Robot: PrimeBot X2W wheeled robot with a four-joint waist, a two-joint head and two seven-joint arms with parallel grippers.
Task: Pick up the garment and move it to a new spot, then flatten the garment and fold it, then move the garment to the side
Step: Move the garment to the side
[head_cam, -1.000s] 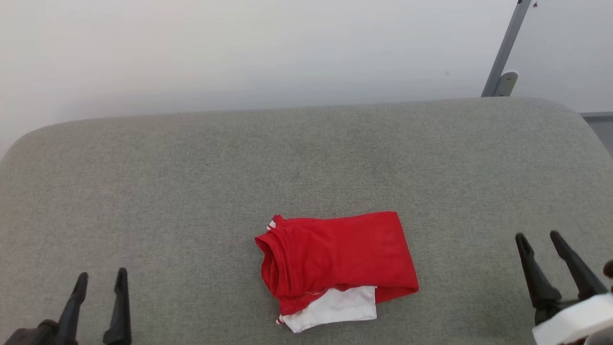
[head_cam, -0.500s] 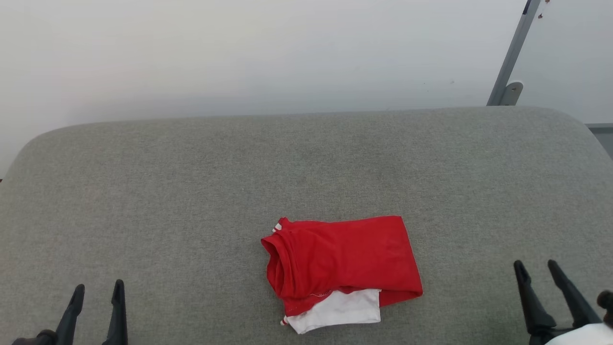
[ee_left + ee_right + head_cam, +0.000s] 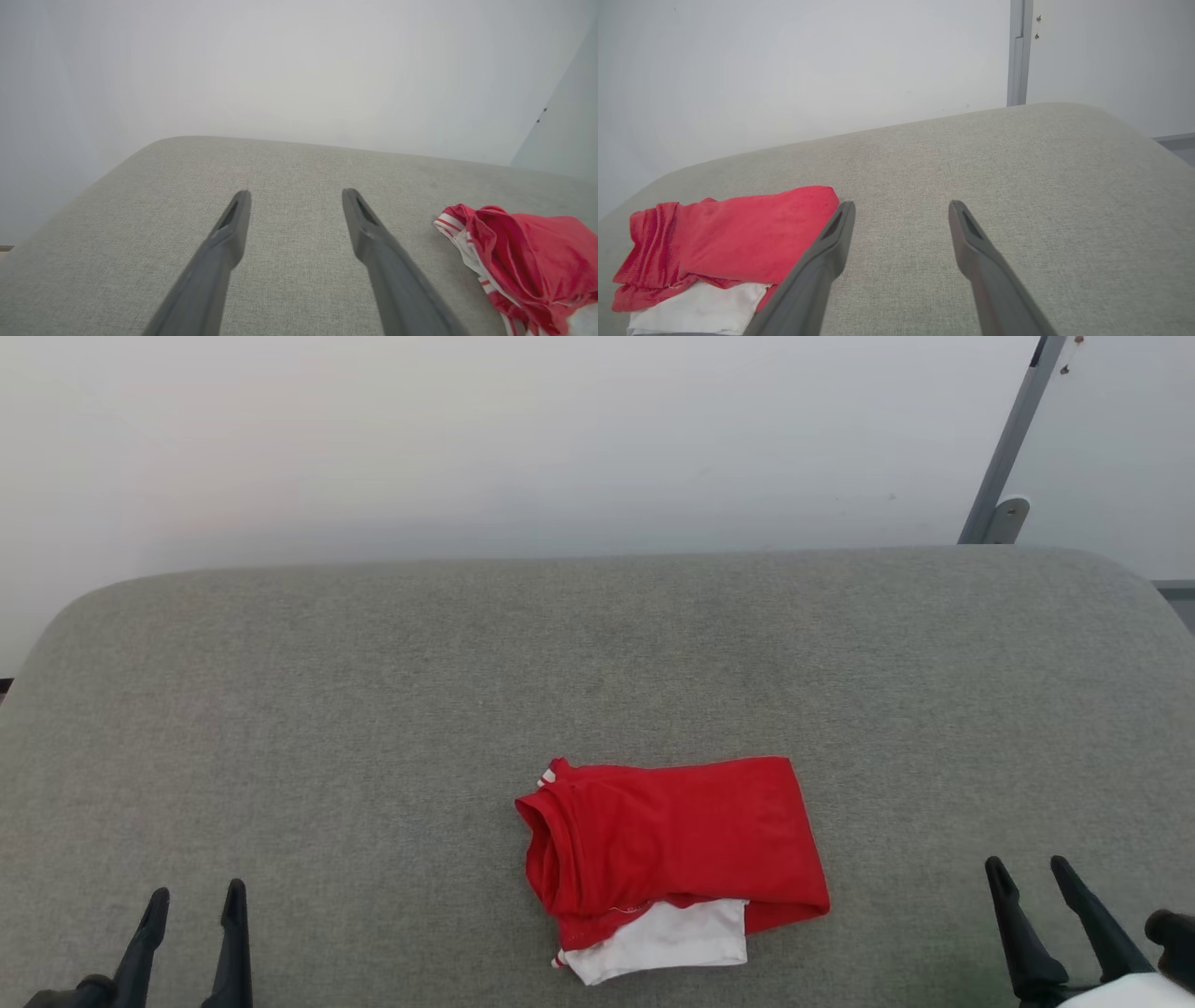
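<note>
Grey padded bench (image 3: 373, 709) against a pale wall (image 3: 467, 429), with a metal post (image 3: 1013, 439) behind its far right corner. Folded into a compact red packet, shirt (image 3: 672, 840) flat on the bench, between left jaws and right jaws and a little ahead of both, nearer the right jaws, touching neither. White sleeve (image 3: 667, 938) sticking out from under its near edge; striped trim (image 3: 451, 224) showing at the end facing the left jaws. Left jaws wide open, holding nothing, over bare bench, shirt off to their right and well apart. Right jaws likewise spread wide and empty, shirt near on their left, its far corner just beyond the left finger (image 3: 826, 252) in the wrist view.
</note>
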